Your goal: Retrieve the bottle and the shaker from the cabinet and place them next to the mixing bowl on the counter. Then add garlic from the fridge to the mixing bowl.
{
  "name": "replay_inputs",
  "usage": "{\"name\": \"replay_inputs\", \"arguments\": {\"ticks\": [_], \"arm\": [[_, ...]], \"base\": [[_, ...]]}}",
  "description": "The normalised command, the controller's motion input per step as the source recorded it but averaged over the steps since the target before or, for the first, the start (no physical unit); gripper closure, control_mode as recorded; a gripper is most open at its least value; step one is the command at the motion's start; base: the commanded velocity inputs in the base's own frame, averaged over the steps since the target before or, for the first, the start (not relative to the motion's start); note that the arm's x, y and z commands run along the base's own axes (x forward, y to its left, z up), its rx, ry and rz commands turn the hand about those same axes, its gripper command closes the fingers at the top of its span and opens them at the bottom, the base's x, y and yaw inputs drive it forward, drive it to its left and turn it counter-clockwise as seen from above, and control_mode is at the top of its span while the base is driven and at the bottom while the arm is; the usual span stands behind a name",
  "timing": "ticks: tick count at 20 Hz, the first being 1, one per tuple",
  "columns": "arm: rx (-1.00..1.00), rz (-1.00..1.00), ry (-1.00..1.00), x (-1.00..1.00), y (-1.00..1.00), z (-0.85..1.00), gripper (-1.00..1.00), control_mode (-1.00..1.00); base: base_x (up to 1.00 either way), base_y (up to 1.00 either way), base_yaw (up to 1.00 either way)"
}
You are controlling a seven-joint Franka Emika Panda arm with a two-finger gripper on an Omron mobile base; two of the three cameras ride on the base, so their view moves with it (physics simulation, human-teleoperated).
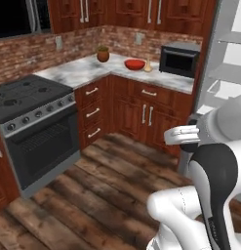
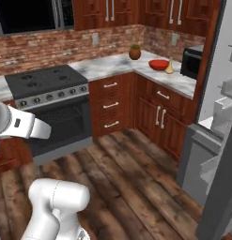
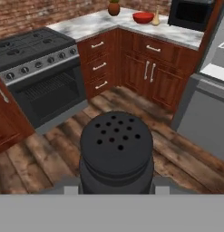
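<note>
Clamped on the small black tapered shaker with a perforated top [image 3: 116, 152], the gripper [image 3: 116, 189] carries it at the bottom centre of the hand view, above the dark plank floor [image 3: 131, 113]; the finger tips themselves are mostly hidden behind the shaker's body, so the hold is judged from how it sits between them. On the white grey-veined marble counter [image 1: 83, 68], in the upper middle of the left base view, the wide glossy red mixing bowl [image 1: 135, 64] already has the small tan bottle with a thin neck [image 1: 148, 67] just beside it, so that part looks done. Left to do, by my reading: bring the shaker to the bowl, then fetch garlic from the tall grey fridge with a white inside [image 2: 220, 117], which stands open at the right edge. Its shelves are cut off by the frame and no garlic can be made out. A round brown pot with a green plant [image 1: 103, 53] and a black microwave [image 1: 178, 59] share the counter; a black stove [image 1: 29, 97] fills the left.
</note>
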Motion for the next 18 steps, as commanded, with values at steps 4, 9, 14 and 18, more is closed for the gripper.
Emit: {"name": "replay_inputs", "arguments": {"ticks": [4,9,14,18], "arm": [[0.0,0.0,0.0,0.0,0.0,0.0,1.0,1.0],[0.0,0.0,0.0,0.0,0.0,0.0,1.0,1.0],[0.0,0.0,0.0,0.0,0.0,0.0,1.0,1.0],[0.0,0.0,0.0,0.0,0.0,0.0,1.0,1.0]], "base": [[1.0,0.57,-0.36],[1.0,0.36,-0.32],[1.0,0.22,-0.24],[1.0,0.0,-0.22]]}}
